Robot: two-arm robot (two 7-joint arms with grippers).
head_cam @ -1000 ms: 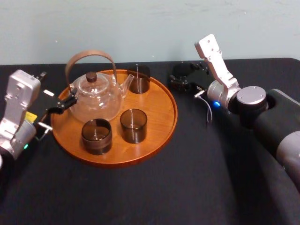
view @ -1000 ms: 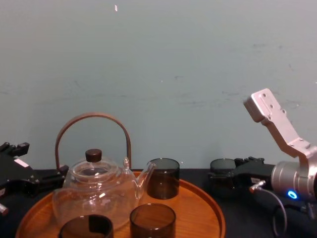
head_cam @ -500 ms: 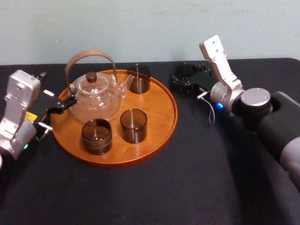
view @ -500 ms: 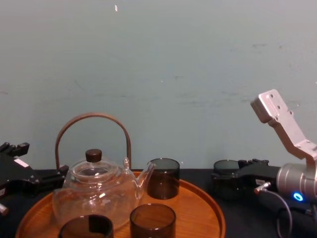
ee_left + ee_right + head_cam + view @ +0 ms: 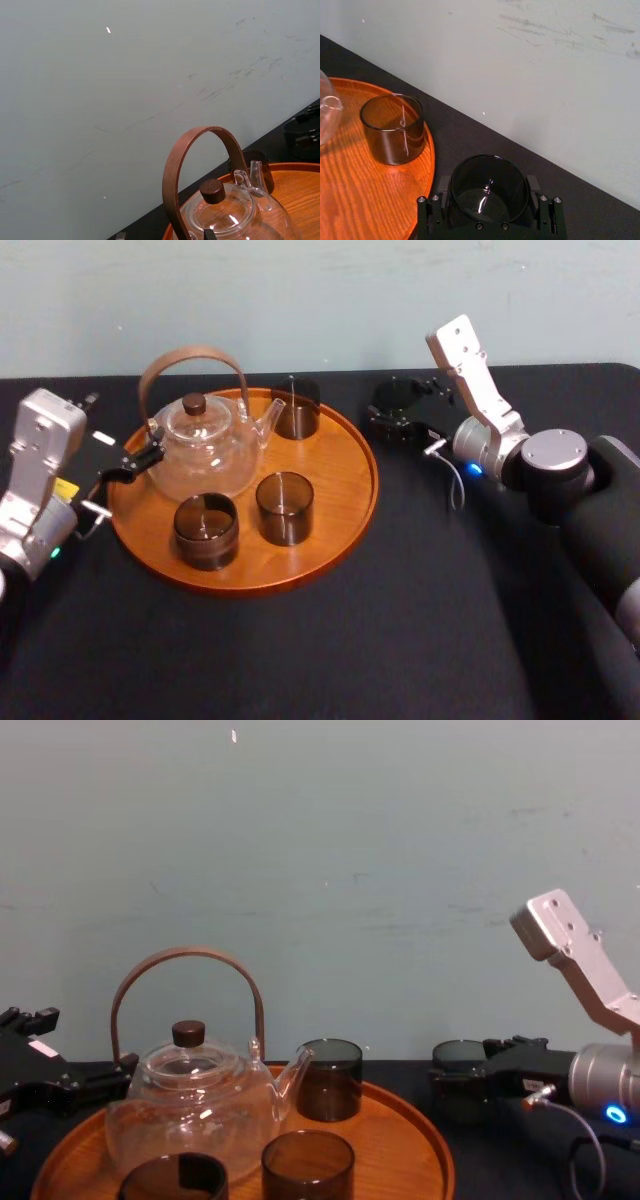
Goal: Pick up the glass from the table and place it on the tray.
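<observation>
A dark smoky glass sits between the two fingers of my right gripper, and both fingers press its sides. This glass is just to the right of the tray, near the back of the black table. From the chest the glass shows in the right gripper, level with the tray's rim. The round orange-brown tray lies close beside the held glass. My left gripper rests at the tray's left edge, by the teapot.
A glass teapot with a brown hoop handle stands on the tray's left half. Three more dark glasses stand on the tray: one at the back and two in front. A pale wall rises right behind the table.
My right gripper and the glass in it have shifted slightly to the right, and the right forearm has swung outward. The left arm and the things on the tray have not moved.
</observation>
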